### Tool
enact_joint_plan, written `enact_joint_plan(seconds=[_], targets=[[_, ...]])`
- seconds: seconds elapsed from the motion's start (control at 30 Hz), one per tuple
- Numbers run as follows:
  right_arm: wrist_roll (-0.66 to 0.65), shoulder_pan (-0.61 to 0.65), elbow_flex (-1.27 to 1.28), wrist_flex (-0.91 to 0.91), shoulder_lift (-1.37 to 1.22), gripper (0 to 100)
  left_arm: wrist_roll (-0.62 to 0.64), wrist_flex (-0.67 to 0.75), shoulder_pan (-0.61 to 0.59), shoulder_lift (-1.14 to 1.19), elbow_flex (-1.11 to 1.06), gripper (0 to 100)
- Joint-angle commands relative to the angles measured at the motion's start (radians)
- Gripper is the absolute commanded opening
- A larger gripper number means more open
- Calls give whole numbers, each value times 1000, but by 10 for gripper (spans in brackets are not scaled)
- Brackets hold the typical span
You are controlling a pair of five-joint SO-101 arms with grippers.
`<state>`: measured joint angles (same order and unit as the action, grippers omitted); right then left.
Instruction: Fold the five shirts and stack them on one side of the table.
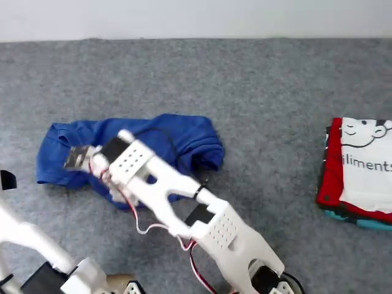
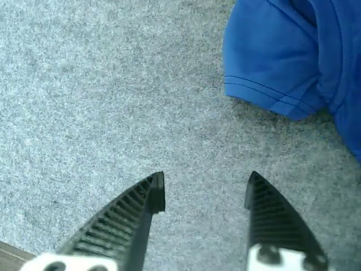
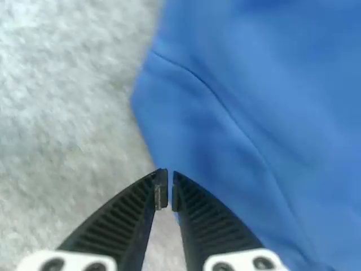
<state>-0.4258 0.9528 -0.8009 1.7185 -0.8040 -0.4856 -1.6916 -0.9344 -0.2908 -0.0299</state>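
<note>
Right pincer [image 3: 166, 189]: tips almost together, nothing seen between them, poised at the edge of the blue shirt [image 3: 254, 113]. Left pincer [image 2: 206, 195]: tips apart, empty, over bare grey surface [image 2: 84, 84], just short of a sleeve [image 2: 271, 84]. In the high view the shirt lies crumpled left of centre, well apart from the folded stack [image 1: 358, 177] at the right edge.

Assessment: flattening stage, fold not yet begun.

Recommended: part the right tips before descending and take the edge layer only. Let the left pincer take the sleeve. Draw both outward together to smooth the cloth before creasing.
</note>
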Motion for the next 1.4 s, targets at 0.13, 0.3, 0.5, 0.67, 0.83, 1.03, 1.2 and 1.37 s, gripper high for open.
enact_joint_plan(seconds=[0.13,0.3,0.5,0.67,0.83,1.03,1.2,1.37], targets=[[-55,-134,-114,79,179,9,-8,-9,41,-32,31,235],[-51,-168,-5,79,226,9,-9,-41,124,-35,30,235],[3,-303,29,79,323,9,-38,-63,374,-37,-120,238],[3,-444,58,79,438,42,-60,-40,672,-31,-328,239],[8,-568,215,79,573,200,-86,118,891,-29,-556,239],[9,-659,385,77,725,175,-81,299,996,-29,-748,239],[9,-690,534,77,822,169,-81,417,993,-29,-783,236],[9,-696,626,76,898,169,-52,477,977,-23,-786,237]])
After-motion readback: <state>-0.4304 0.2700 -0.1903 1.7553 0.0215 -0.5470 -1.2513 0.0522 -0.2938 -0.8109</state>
